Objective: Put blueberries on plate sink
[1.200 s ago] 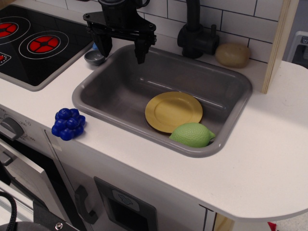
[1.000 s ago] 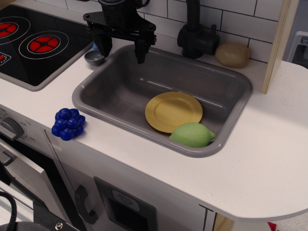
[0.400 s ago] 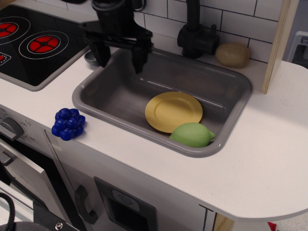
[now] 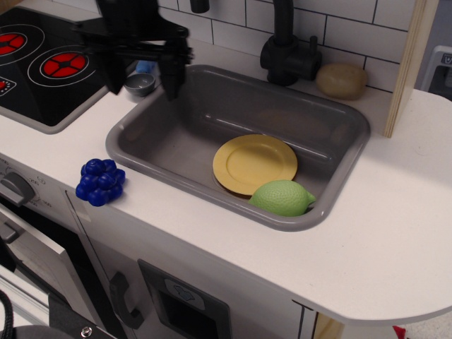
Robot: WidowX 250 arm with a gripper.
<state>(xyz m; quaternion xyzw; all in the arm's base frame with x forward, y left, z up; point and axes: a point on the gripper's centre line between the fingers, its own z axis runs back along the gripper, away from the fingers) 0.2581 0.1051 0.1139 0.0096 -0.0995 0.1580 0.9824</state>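
Observation:
The blueberries (image 4: 101, 181), a glossy dark blue cluster, lie on the white counter at its front left edge, left of the sink (image 4: 176, 127). The mustard-yellow plate (image 4: 254, 163) lies flat inside the grey sink, right of centre. My black gripper (image 4: 143, 86) hangs open and empty above the sink's back left corner, well behind and above the blueberries. Its two fingers point down, wide apart.
A green lemon toy (image 4: 282, 197) rests in the sink against the plate's front edge. A small grey bowl (image 4: 139, 84) sits on the counter, by the black stove (image 4: 42, 63). A black faucet (image 4: 286, 49) and a tan potato-like toy (image 4: 341, 80) stand behind the sink.
My gripper has moved left, from above the sink's back edge towards the stove and the back left corner. It stays open. The blueberries, plate and lemon have not moved.

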